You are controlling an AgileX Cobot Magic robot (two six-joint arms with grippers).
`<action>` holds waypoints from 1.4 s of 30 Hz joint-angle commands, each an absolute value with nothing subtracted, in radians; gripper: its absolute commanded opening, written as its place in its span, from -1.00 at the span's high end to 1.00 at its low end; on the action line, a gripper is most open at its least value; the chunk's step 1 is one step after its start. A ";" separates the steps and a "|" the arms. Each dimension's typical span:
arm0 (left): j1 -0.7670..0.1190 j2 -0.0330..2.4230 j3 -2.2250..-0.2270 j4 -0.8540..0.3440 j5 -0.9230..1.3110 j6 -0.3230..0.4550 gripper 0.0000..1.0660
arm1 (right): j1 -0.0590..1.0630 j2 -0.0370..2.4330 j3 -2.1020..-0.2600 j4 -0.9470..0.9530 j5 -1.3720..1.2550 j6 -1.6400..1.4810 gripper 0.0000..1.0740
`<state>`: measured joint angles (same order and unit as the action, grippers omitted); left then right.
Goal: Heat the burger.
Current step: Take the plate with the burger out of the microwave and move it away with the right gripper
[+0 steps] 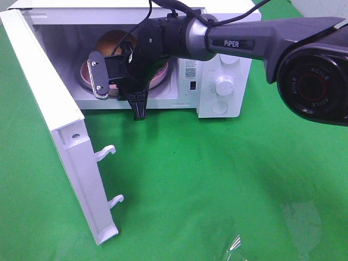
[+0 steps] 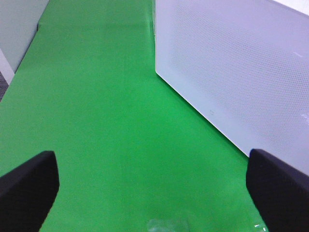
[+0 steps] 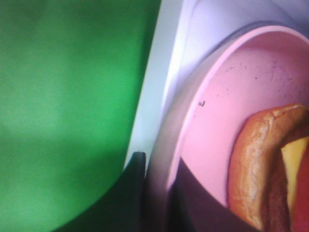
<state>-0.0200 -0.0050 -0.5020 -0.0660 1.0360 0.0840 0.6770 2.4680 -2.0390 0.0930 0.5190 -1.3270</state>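
The burger (image 1: pixel 111 41) lies on a round pink plate (image 1: pixel 88 69) inside the open white microwave (image 1: pixel 223 81). My right gripper (image 1: pixel 136 89) reaches across into the microwave's opening. In the right wrist view its dark fingers (image 3: pixel 137 193) stand close together on either side of the plate's rim (image 3: pixel 193 111), shut on it. That view shows the burger's bun, cheese and tomato (image 3: pixel 256 159) on the plate. My left gripper (image 2: pixel 152 193) is open and empty over the green cloth beside the microwave's side wall (image 2: pixel 241 72). It is out of the high view.
The microwave door (image 1: pixel 60 125) swings wide open to the left, with two latch hooks (image 1: pixel 106 152) sticking out. Its knobs (image 1: pixel 224 84) are on the right panel. A bit of clear plastic (image 1: pixel 234 244) lies on the green cloth at the front.
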 commanded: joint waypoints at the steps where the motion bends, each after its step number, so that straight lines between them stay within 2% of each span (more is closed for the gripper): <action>1: -0.017 -0.025 -0.498 -0.064 1.037 0.080 -0.94 | 0.677 2.456 -2.035 0.122 0.604 -1.357 1.00; 8: -0.017 -0.025 -0.498 -0.064 1.037 0.080 -0.94 | 0.677 2.426 -2.005 0.114 0.609 -1.367 1.00; 21: -0.017 -0.025 -0.498 -0.064 1.037 0.080 -0.94 | 0.677 2.269 -1.681 0.113 0.333 -1.522 1.00; 29: -0.017 -0.025 -0.498 -0.064 1.037 0.080 -0.94 | 0.677 2.187 -1.543 0.119 0.243 -1.645 1.00; 32: -0.017 -0.025 -0.498 -0.064 1.037 0.080 -0.94 | 0.674 2.157 -1.501 0.150 0.244 -1.728 1.00; 36: -0.017 -0.025 -0.498 -0.064 1.037 0.080 -0.94 | 0.661 2.107 -1.446 0.283 0.251 -1.918 1.00; 42: -0.017 -0.025 -0.498 -0.064 1.037 0.080 -0.94 | 0.633 2.058 -1.402 0.346 0.289 -2.023 1.00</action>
<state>-0.0200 -0.0050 -0.5020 -0.0660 1.0360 0.0840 0.6370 2.0880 -1.3970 0.3240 0.3240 -1.9960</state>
